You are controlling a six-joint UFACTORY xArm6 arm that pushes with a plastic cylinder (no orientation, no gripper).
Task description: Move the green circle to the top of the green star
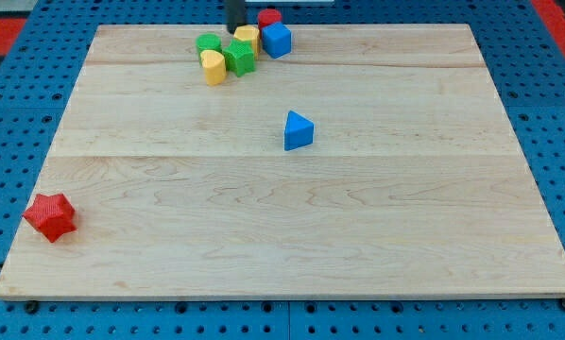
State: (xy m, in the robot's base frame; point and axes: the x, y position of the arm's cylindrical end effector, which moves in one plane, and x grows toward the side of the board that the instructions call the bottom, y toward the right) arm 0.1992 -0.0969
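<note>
The green circle (pixel 208 43) sits near the view's top, at the left of a tight cluster of blocks. The green star (pixel 240 59) is just right of and below it, touching it. My tip (pixel 235 29) comes down from the view's top edge, just above the yellow block (pixel 248 38) and up and right of the green circle, close to the cluster.
A yellow heart-like block (pixel 213 67) lies below the green circle. A blue cube (pixel 276 40) and a red block (pixel 269 18) sit at the cluster's right. A blue triangle (pixel 298 130) lies mid-board. A red star (pixel 50 216) lies at the lower left. The wooden board (pixel 282 236) lies on a blue pegboard.
</note>
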